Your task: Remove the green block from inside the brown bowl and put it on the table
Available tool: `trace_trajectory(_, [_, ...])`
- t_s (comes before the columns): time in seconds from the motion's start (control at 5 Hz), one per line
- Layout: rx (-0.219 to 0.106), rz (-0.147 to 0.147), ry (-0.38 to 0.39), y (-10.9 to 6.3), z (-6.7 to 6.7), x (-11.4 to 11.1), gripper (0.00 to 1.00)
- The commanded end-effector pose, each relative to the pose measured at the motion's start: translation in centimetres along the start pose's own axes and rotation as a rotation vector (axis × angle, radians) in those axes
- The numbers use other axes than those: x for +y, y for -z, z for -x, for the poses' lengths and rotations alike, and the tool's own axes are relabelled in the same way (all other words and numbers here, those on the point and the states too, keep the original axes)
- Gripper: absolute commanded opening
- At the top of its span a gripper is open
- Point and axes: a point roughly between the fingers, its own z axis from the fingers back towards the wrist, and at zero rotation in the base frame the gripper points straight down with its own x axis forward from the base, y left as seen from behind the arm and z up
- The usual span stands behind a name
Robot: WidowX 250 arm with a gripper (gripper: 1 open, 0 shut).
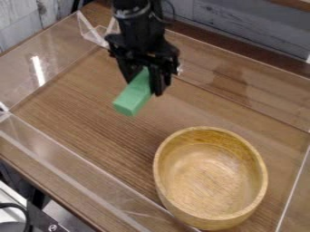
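The brown bowl [211, 178] sits nearest, on the table's right side as seen: round and deep, light tan wood, its thick rim paler than the smooth inner floor, where faint grain runs across. Nothing green lies in it. The table [85, 122] around it is brown wood-grain, streaked and slightly glossy, with a bright, narrow glare toward the left edge. Low, clear walls border it, their thin edges catching light. Dark cable [14, 207] curls in the lower left corner, outside the wall.

Farther back, near the middle of the table, the green block [132, 93] hangs tilted in the gripper [141, 76], left of the bowl and beyond it. It is a small, elongated rectangular piece, plain bright green, flat-faced and straight-edged. The black, angular gripper has its jaws partway apart, closed on the block's upper end; the block seems to be above the tabletop, though this angle makes its height hard to judge.
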Motion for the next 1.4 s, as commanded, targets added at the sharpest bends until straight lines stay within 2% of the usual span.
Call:
trace_trajectory(0.0, [-0.053,-0.003,0.033,0.0,-0.7,-0.8,0.00])
trace_trajectory(0.6, [-0.075,-0.009,0.037,2.0,-2.2,0.1,0.00])
trace_trajectory(1.2, [-0.094,-0.008,0.025,2.6,-3.7,0.8,0.00])
